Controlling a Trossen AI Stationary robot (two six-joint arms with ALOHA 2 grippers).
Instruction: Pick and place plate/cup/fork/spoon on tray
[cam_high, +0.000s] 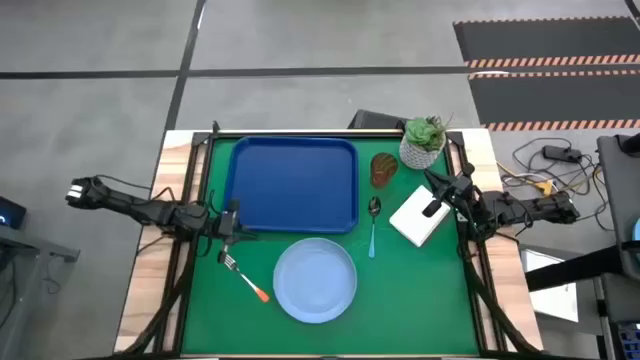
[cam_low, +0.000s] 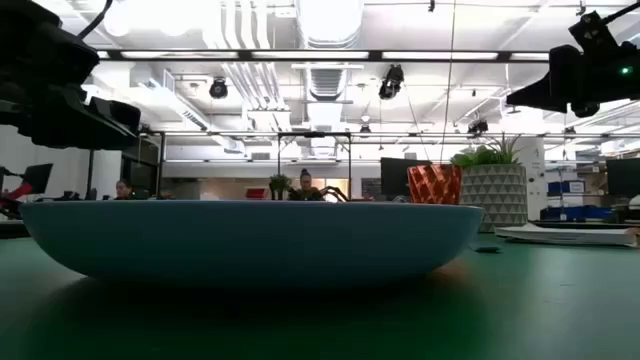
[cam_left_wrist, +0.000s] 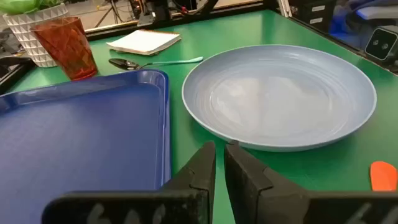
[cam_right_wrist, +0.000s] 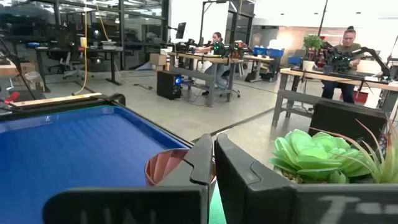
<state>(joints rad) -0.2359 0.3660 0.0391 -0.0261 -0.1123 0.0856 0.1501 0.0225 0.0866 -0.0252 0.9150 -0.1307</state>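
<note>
On the green surface (cam_high: 400, 290) beside the empty tray (cam_high: 293, 184), plate (cam_high: 315, 281), cup (cam_high: 384, 168), fork (cam_high: 244, 277) and spoon (cam_high: 373, 224) all await placing; left claw (cam_high: 232, 222) and right claw (cam_high: 437, 188) closed, holding nothing

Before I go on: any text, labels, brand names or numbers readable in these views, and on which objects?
No readable text in any view.
Dark-blue rectangular plastic tray: plain, no label.
Pale light-blue round plate: plain.
Translucent red-brown cup: no print visible.
Small white rectangular box: no marking I can make out.
Left tool and right tool: faint embossed marks low on each wrist camera's housing, too blurred to read.
</note>
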